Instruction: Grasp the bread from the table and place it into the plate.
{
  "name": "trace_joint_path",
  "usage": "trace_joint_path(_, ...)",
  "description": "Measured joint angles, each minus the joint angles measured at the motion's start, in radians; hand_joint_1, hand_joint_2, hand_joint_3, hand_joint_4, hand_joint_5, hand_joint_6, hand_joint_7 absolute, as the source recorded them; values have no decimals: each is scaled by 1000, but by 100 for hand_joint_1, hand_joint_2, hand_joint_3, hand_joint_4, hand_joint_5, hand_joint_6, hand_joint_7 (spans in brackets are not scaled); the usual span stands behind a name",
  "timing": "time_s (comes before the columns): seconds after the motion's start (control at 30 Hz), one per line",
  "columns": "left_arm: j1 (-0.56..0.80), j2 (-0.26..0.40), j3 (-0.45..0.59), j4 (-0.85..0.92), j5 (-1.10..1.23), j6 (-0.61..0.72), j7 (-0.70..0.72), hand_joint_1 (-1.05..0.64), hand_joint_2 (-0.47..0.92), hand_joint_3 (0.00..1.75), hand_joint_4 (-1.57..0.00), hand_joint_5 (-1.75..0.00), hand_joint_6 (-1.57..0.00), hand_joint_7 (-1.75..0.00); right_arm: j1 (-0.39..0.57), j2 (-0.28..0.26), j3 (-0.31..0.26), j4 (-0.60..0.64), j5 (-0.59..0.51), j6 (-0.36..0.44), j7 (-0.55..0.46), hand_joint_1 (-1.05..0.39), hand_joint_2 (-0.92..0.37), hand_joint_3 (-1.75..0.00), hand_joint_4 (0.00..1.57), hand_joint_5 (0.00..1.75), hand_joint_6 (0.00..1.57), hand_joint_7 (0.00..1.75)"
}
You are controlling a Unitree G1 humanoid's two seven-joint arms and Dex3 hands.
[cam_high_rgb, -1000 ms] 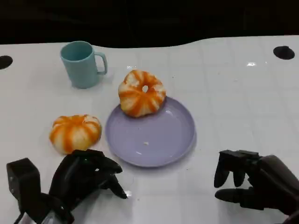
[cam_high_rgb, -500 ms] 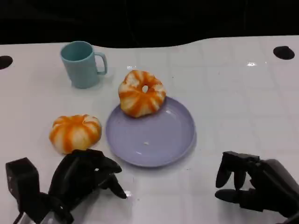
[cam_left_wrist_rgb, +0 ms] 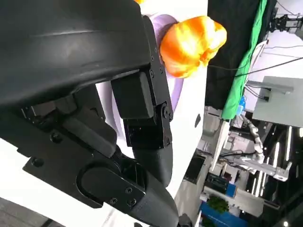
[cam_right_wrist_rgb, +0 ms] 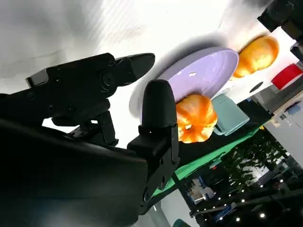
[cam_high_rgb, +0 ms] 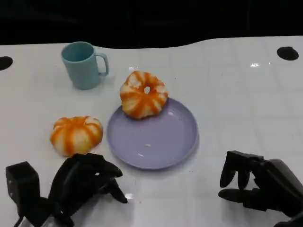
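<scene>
Head view: a round lilac plate [cam_high_rgb: 156, 142] sits mid-table. A ring-shaped bun striped orange and cream [cam_high_rgb: 143, 94] leans on the plate's far rim, partly over the white table [cam_high_rgb: 236, 90], so it is not properly inside. A second, rounder orange-striped bun [cam_high_rgb: 76, 134] lies on the table to the left of the plate, just beside it and apart from the rim. A pale teal mug [cam_high_rgb: 84, 64] stands further back, handle toward the ring bun. The left hand [cam_high_rgb: 87, 179] hovers at the near edge, close in front of the round bun, fingers curled inward with nothing in them. The right hand [cam_high_rgb: 255, 184] sits low at the near right, well apart from the plate, fingers nearly closed and empty.

Left wrist view: black fingers [cam_left_wrist_rgb: 147, 123] in the foreground, nothing between them; the ring bun and a sliver of plate beyond.

Right wrist view: fingers [cam_right_wrist_rgb: 158, 118] slightly parted, holding nothing; plate, both buns and mug beyond. Whether the fingertips touch the table I cannot tell from this angle.

Progress, by judgement: no bun is grasped. The round bun remains to be picked up and placed; the ring bun is only half on.
</scene>
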Motion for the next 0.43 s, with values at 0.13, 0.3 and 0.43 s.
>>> trace_joint_path(0.13,0,1,0,1,0,0,0,-105,73,0,-157,-57,-157,-17,-1,0,0,4,0,-1,0,-21,-84,-1,67,175,49,171)
trace_joint_path(0.3,0,2,0,2,0,0,0,-105,73,0,-157,-57,-157,-17,-3,1,4,7,-2,-1,0,-22,-85,-2,66,175,49,171)
trace_joint_path(0.43,-2,3,2,12,-4,0,0,-105,73,0,-157,-57,-157,-18,-6,1,11,15,-2,-1,0,-22,-84,-2,66,175,48,170)
